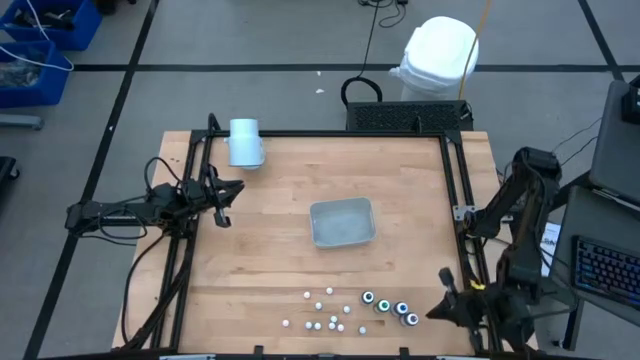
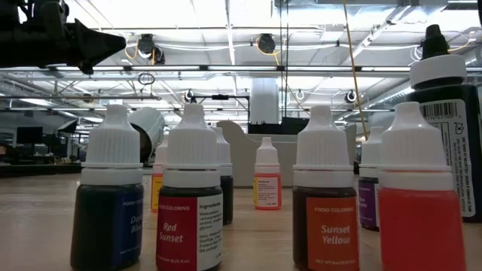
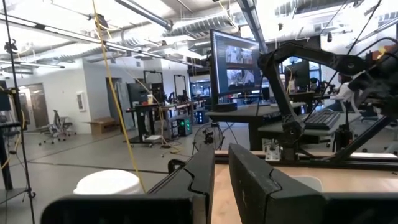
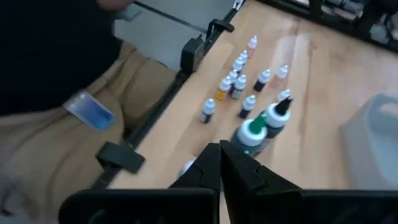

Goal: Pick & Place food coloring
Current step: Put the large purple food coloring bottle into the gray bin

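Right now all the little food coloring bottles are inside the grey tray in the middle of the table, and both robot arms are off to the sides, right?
Not quite. The tray has no bottles in it. The food coloring bottles stand on the bare wooden table near its front edge, apart from the tray, as the high view shows. The rest holds: the left gripper and right gripper are off to the sides.

Wooden table (image 1: 270, 250): bottles (image 1: 345, 310), tray (image 1: 342, 222), cylinder (image 1: 245, 142)
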Controlling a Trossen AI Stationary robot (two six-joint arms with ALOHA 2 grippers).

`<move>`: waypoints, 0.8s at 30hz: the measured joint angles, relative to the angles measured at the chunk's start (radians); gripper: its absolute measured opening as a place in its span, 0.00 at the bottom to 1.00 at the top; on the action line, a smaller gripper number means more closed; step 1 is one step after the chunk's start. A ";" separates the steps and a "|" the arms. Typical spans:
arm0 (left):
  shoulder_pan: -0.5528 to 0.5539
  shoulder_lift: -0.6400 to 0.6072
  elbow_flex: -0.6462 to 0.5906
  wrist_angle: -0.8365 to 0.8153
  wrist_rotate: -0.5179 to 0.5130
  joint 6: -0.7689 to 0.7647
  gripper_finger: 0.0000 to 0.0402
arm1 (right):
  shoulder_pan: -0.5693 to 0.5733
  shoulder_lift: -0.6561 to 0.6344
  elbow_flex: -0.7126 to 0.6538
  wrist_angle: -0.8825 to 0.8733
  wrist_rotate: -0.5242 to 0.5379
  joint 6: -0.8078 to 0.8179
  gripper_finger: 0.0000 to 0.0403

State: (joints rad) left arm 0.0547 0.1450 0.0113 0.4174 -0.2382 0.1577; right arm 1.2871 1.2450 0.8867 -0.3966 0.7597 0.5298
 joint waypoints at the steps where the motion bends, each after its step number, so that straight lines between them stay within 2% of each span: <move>1: 0.000 0.000 0.000 -0.004 0.000 0.000 0.14 | 0.004 0.012 0.000 0.004 0.000 0.031 0.00; 7: 0.000 0.000 0.000 -0.027 0.000 0.035 0.14 | 0.061 0.062 -0.001 -0.028 0.006 0.142 0.00; 12: 0.000 0.000 0.000 -0.031 -0.001 0.043 0.14 | 0.127 0.065 -0.001 -0.063 0.151 0.253 0.00; 14: 0.000 0.000 0.000 -0.043 -0.001 0.036 0.14 | 0.132 0.074 -0.007 -0.028 0.142 0.309 0.00; 17: 0.000 0.001 0.001 -0.069 0.000 0.016 0.14 | 0.134 0.103 -0.013 0.035 0.057 0.388 0.00; 19: 0.000 0.001 0.001 -0.090 0.000 0.015 0.14 | 0.135 0.125 -0.014 0.043 0.057 0.417 0.00; 22: 0.000 0.001 0.001 -0.101 0.000 0.004 0.14 | 0.126 0.168 -0.014 0.048 0.100 0.473 0.00; 24: 0.000 0.001 0.001 -0.106 0.000 -0.015 0.14 | 0.120 0.184 -0.015 0.073 0.171 0.475 0.00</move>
State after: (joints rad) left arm 0.0551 0.1459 0.0120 0.3112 -0.2379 0.1431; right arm 1.4069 1.4294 0.8716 -0.3236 0.9312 1.0043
